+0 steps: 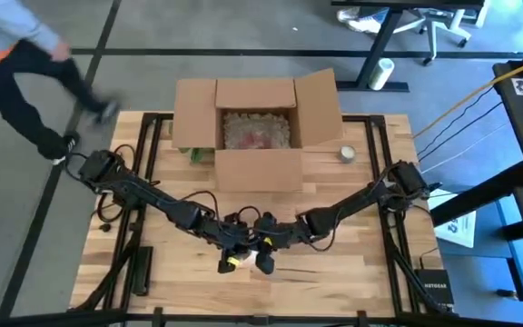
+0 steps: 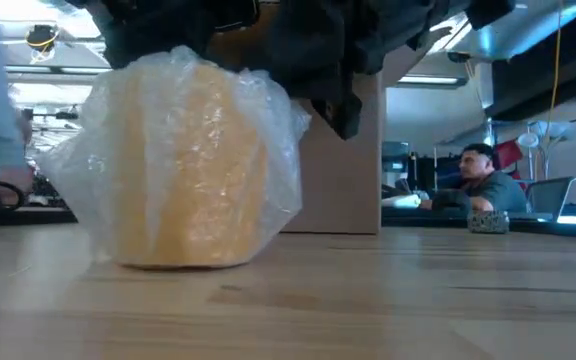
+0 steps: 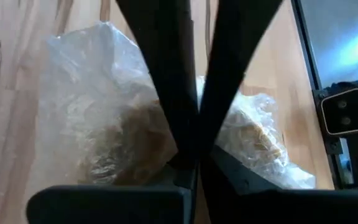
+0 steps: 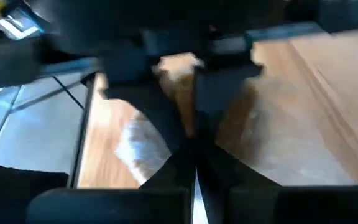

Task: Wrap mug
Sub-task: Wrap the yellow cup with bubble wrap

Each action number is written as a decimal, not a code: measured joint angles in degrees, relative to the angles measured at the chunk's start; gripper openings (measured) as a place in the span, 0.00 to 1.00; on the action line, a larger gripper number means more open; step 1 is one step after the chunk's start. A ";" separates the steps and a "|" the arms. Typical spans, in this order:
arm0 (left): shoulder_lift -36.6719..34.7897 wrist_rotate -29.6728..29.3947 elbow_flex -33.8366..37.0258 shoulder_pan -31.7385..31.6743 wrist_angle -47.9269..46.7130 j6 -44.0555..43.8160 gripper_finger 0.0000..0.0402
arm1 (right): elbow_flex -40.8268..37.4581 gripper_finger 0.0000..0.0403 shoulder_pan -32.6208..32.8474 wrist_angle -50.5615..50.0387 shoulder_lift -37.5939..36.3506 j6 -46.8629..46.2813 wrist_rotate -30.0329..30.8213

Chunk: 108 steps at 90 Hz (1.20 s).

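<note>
A yellow mug (image 2: 193, 170) stands on its base on the wooden table (image 1: 352, 263), near the front edge at the middle. Clear bubble wrap (image 2: 118, 140) covers it all round, and its lower edge lies on the table. My left gripper (image 1: 236, 247) is over the mug's top, shut on the wrap (image 3: 92, 99). My right gripper (image 1: 263, 262) is just to the mug's right, shut, and its fingers (image 2: 343, 110) hang beside the wrap's upper right side. The mug's handle is hidden. My left gripper has its shut fingers (image 3: 166, 74) on the wrap at the top of the mug (image 3: 135, 124), coming from above and pointing down. The fingers hide the place of contact. The mug stands upright on the table. Whether my right gripper touches the wrap (image 2: 298, 115) cannot be told.
An open cardboard box (image 1: 254, 168) holding bubble wrap stands at the back middle of the table. A roll of tape (image 1: 346, 153) lies to its right. A person (image 1: 16, 64) walks past the far left corner. Another person (image 2: 478, 180) sits beyond the table.
</note>
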<state>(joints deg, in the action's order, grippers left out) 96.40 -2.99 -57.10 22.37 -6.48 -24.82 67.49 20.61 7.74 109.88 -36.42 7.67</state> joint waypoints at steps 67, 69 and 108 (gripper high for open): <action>-10.61 -3.08 -0.18 3.98 -14.62 -3.65 0.00 | 1.11 0.00 -0.39 -3.79 0.00 0.62 -2.48; -10.88 -3.99 -0.15 4.42 -15.78 -4.40 0.00 | 1.11 0.00 -0.41 -3.77 0.00 0.62 -2.73; -11.97 -10.54 2.80 8.76 -23.91 -14.51 0.00 | 0.98 0.00 -0.54 -1.32 0.20 1.09 -3.79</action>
<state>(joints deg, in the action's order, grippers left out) 84.42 -13.54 -54.30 31.14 -30.39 -39.33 68.47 20.08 6.42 110.08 -35.32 3.88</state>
